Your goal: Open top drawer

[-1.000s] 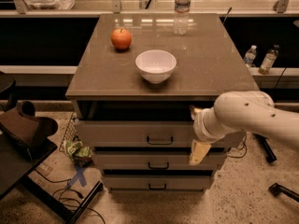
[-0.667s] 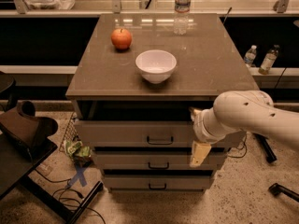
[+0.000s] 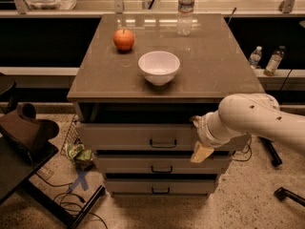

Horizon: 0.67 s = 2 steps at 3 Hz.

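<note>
The top drawer (image 3: 143, 136) is the tallest of three grey-beige fronts, with a small black bar handle (image 3: 163, 143) at its centre. It stands slightly pulled out, with a dark gap under the tabletop. My gripper (image 3: 198, 136) comes in from the right on a white arm (image 3: 252, 118). It sits against the right part of the top drawer's front, to the right of the handle. One tan fingertip (image 3: 201, 152) hangs at the drawer's lower edge and the other sits near its top edge. The gripper looks open and holds nothing.
On the cabinet top (image 3: 214, 75) stand a white bowl (image 3: 159, 67), a red apple (image 3: 124, 39) and a water bottle (image 3: 186, 6). Two shorter drawers (image 3: 162, 168) lie below. A dark chair (image 3: 24, 137) and cables are at the left, and bottles (image 3: 274, 61) stand at the right.
</note>
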Each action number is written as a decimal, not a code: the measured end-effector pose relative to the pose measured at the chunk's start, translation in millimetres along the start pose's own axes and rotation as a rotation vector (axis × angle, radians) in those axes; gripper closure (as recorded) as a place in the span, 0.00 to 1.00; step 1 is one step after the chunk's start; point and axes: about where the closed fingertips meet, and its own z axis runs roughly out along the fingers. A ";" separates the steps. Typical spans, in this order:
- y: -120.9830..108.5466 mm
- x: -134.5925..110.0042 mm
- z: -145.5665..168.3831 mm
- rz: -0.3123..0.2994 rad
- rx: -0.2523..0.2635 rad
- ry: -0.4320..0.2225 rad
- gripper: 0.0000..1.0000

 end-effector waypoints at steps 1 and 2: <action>0.5 -0.7 0.2 -0.002 -0.001 0.000 0.54; 0.9 -1.2 0.4 -0.003 -0.002 0.000 0.78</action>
